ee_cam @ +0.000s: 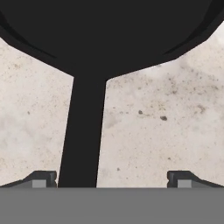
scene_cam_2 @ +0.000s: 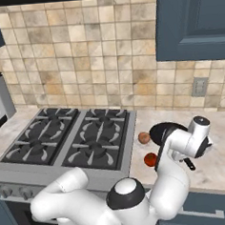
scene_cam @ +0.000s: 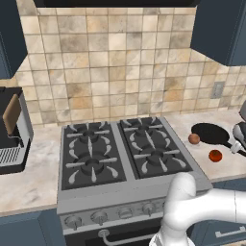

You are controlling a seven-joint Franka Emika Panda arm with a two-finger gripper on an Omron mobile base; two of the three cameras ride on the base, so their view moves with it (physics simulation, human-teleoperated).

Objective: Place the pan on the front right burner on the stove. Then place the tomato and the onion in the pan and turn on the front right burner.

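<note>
The pan [ee_cam: 109, 30] sits closest in the hand view, its long black handle running down between the two fingers [ee_cam: 41, 178], which stand spread wide, one tip on each side and neither touching it; the bowl is cut off by the top edge there. From the right base view the white arm bends low over the bench [scene_cam_2: 218, 161] right of the stove [scene_cam_2: 68, 137], its wrist hiding the pan's handle and near rim. In the left base view the hand is cut off at the right edge. The onion [scene_cam: 194, 139] lies just beside the pan's left rim; the tomato [scene_cam: 215, 155] sits nearer the bench's front edge. The front right burner [scene_cam: 156, 161] is bare
</note>
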